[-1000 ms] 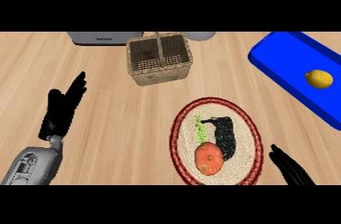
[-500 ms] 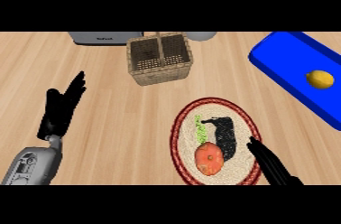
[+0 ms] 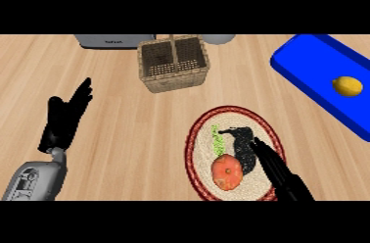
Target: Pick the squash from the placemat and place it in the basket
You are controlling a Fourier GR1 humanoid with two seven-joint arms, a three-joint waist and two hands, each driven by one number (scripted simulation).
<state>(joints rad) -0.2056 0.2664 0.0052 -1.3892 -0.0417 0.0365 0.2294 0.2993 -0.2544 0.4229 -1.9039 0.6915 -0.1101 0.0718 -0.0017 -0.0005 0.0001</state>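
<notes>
Orange squash (image 3: 227,171) lies on the woven placemat (image 3: 198,139) just left of my right hand (image 3: 278,173), whose straight fingers hold nothing. Ahead and left stands the wicker basket (image 3: 173,80), bare wood between. Off right, a blue tray (image 3: 311,70) carries a lemon (image 3: 347,85). My left hand (image 3: 66,117) rests open, far left.

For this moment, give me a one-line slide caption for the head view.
Right hand open over the placemat beside the orange squash; wicker basket waits beyond, left hand resting open.
</notes>
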